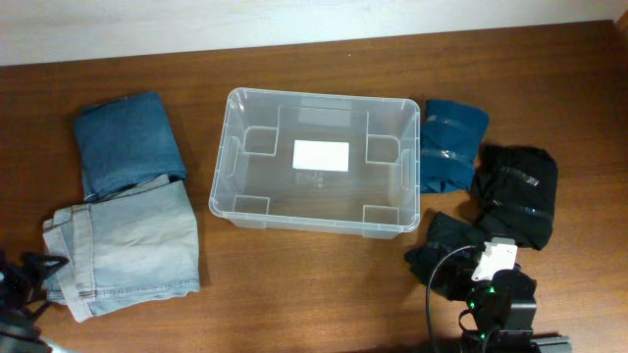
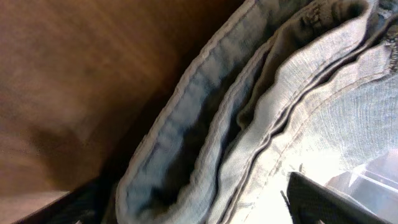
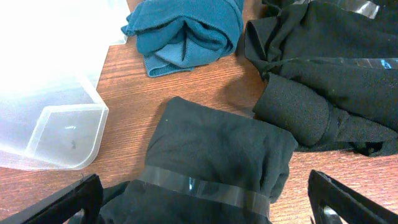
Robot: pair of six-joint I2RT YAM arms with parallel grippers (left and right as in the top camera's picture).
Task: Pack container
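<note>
The container (image 1: 234, 147) is a large clear plastic tub with a white label on its base, standing mid-table with nothing in it. Its corner also shows in the right wrist view (image 3: 62, 134). My right gripper (image 3: 208, 202) is open, one finger on each side of a black folded garment (image 3: 217, 149) bound with clear tape. In the overhead view this garment (image 1: 442, 250) lies right of the tub's front corner. My left gripper (image 2: 205, 208) is open and close against the folded edge of light blue jeans (image 2: 261, 106), which lie at front left (image 1: 128, 245).
Dark blue folded jeans (image 1: 128, 142) lie left of the tub. A teal folded garment (image 1: 451, 142) and a larger black taped garment (image 1: 515, 191) lie to its right; both also show in the right wrist view (image 3: 186, 28) (image 3: 336, 62). The right arm (image 1: 500, 299) is at the front edge.
</note>
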